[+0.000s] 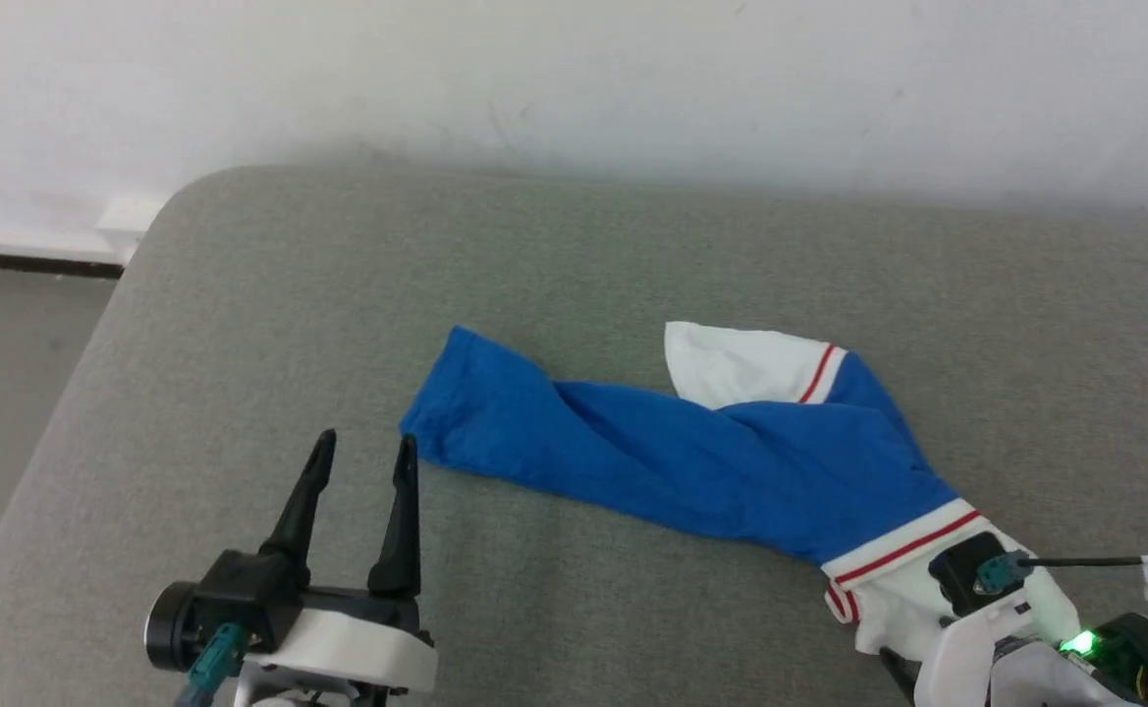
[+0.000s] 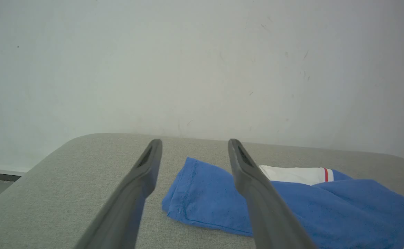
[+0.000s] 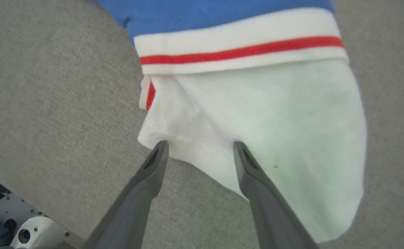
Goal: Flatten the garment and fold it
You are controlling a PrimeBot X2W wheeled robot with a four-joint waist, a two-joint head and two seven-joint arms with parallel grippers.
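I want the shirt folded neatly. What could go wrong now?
The garment lies twisted in a roll; pulling both ends might tighten the twist instead of flattening it.
The open right gripper has its tips at the edge of the white sleeve, so it may pinch only the hem and slip.
The open left gripper sits well above the blue end, not around it, and could close on nothing.

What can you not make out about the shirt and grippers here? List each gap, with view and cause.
1. Head view: the garment lies twisted; its own folds hide its collar and front.
2. Right wrist view: whether the right gripper touches the white sleeve is unclear.
3. Head view: the right gripper's fingers are hidden under its own wrist housing.
4. Left wrist view: the left gripper and the right edge cut off the garment.
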